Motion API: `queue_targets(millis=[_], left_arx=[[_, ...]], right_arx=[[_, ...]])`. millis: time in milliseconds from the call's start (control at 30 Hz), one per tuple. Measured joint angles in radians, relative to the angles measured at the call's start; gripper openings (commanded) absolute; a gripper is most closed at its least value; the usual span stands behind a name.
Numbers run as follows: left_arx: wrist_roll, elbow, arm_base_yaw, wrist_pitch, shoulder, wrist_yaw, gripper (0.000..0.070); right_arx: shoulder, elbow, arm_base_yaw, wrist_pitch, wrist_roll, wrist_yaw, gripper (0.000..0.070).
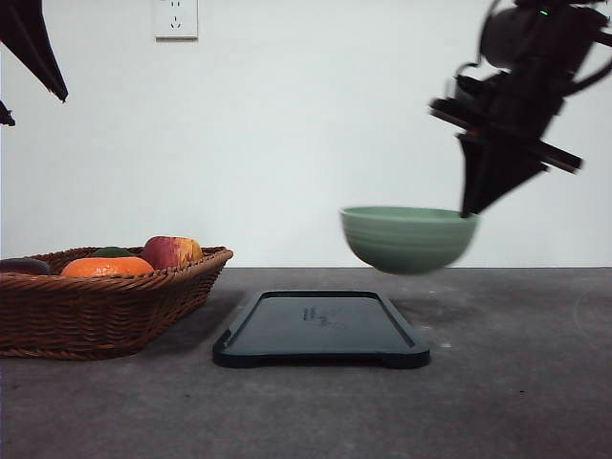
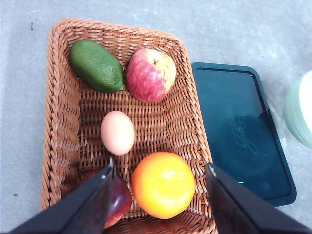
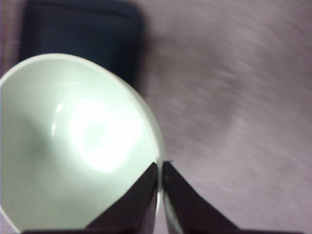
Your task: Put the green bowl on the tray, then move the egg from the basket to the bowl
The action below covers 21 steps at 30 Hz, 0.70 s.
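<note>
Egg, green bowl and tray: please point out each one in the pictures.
egg [image 2: 117,132], left wrist view, middle of its shell.
green bowl [image 1: 406,244], front view, outer wall.
tray [image 1: 287,330], front view, bare floor left of the print.

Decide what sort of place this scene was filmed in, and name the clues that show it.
Probably a robot lab or test bench, not a home kitchen. A bare grey tabletop meets a plain white wall with one power socket, and the props are staged: a wicker basket of fruit, a dark tray, a green bowl.
</note>
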<state>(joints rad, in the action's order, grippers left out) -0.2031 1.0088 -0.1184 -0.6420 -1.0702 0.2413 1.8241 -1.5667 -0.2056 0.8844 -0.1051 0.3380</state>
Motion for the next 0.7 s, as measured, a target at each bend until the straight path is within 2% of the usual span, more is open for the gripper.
queue_targets(millis=[367, 700], left_arx=[[0.000, 0.000, 0.000, 0.002, 0.000, 0.000, 0.0361], [0.000, 0.000, 0.000, 0.002, 0.000, 0.000, 0.0361]], right_arx=[[0.147, -0.235, -0.128, 0.087, -0.014, 0.000, 0.0001], [0.252, -0.258, -0.175, 0.084, -0.030, -0.001, 0.0001]])
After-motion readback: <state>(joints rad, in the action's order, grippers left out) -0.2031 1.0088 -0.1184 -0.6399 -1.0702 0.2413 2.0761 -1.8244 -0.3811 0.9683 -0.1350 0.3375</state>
